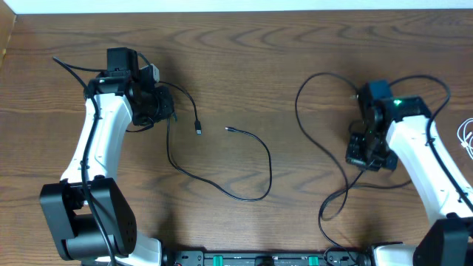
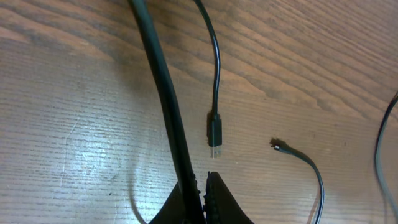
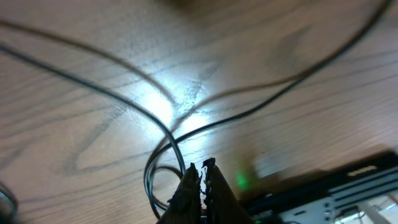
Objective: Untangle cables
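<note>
A thin black cord (image 1: 222, 191) lies spread in an open curve on the wooden table (image 1: 244, 59). One end is a flat plug (image 1: 198, 131), the other a small plug (image 1: 229, 129), and the two lie close together. My left gripper (image 1: 164, 111) is shut near the flat-plug end, not on the cord. In the left wrist view the cord (image 2: 158, 68) lies clear of the gripper (image 2: 204, 186), with the flat plug (image 2: 214, 132) and small plug (image 2: 277, 145) beyond. The white cord (image 1: 465, 137) lies apart at the right edge. My right gripper (image 1: 362, 159) is shut low over the table.
Thicker black arm wires (image 1: 310, 125) loop around the right arm and run down to the base at the front edge. In the right wrist view such wires (image 3: 155, 174) curl just left of the shut right gripper (image 3: 200, 167); whether they touch the fingers I cannot tell.
</note>
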Robot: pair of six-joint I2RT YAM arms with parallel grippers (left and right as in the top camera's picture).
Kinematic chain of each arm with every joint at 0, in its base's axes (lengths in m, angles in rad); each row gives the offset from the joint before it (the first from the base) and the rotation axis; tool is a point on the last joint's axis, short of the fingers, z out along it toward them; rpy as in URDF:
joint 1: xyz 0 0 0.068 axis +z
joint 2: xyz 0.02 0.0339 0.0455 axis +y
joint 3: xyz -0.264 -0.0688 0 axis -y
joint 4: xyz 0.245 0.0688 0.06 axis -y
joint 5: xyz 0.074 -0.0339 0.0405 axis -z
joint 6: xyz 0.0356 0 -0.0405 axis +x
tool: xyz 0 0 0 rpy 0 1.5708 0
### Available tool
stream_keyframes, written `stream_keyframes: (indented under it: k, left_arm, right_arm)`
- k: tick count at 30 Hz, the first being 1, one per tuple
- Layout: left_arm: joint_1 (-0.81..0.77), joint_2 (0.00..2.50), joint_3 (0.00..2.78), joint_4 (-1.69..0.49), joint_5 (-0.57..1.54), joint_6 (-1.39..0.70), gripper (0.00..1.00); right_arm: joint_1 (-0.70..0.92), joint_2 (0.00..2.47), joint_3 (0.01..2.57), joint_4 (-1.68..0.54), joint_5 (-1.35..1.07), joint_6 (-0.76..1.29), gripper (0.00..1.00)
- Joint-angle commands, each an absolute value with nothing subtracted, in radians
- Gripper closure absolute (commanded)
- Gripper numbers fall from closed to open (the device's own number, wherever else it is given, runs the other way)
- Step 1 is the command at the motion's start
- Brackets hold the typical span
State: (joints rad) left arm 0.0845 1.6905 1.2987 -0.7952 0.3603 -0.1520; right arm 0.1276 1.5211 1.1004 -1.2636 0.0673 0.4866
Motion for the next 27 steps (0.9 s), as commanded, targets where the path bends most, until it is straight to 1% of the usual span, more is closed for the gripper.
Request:
stream_keyframes:
  k: [1,6,8,11,14,15,16,23,27]
  left_arm:
    - [0.085,1.68,1.295,-0.795,0.348,-0.136,0.92]
    - [0.085,1.68,1.295,-0.786,0.348,-0.144,0.92]
    - [0.085,1.679,1.295,-0.776,0.348,-0.155,0.92]
    - [0.085,1.68,1.295,-0.758,0.352,-0.163,0.92]
    - [0.085,1.68,1.295,-0.753,0.352,-0.181,0.92]
    - [0.085,1.679,1.295,-0.753,0.352,-0.181,0.92]
    - [0.085,1.679,1.295,-0.754,0.352,-0.181,0.92]
    - [0.085,1.68,1.295,-0.752,0.352,-0.181,0.92]
    - [0.085,1.679,1.295,-0.749,0.351,-0.181,0.92]
  right_arm:
    - [0.126,1.521,1.011,-1.237,0.014,0.525,0.99]
    - [0.126,1.521,0.881,-1.167,-0.002,0.553,0.98]
    - [0.127,1.521,0.823,-1.118,-0.045,0.553,0.89]
    - [0.127,1.521,0.757,-1.023,-0.071,0.55,0.61]
    - [0.127,1.521,0.748,-0.974,-0.078,0.523,0.19]
    - [0.127,1.521,0.748,-0.963,-0.097,0.494,0.08]
    - [0.127,1.521,0.748,-0.962,-0.12,0.467,0.01]
    - [0.132,1.521,0.748,-1.057,-0.147,0.421,0.01]
    - [0.173,1.521,0.744,-1.092,-0.149,0.422,0.01]
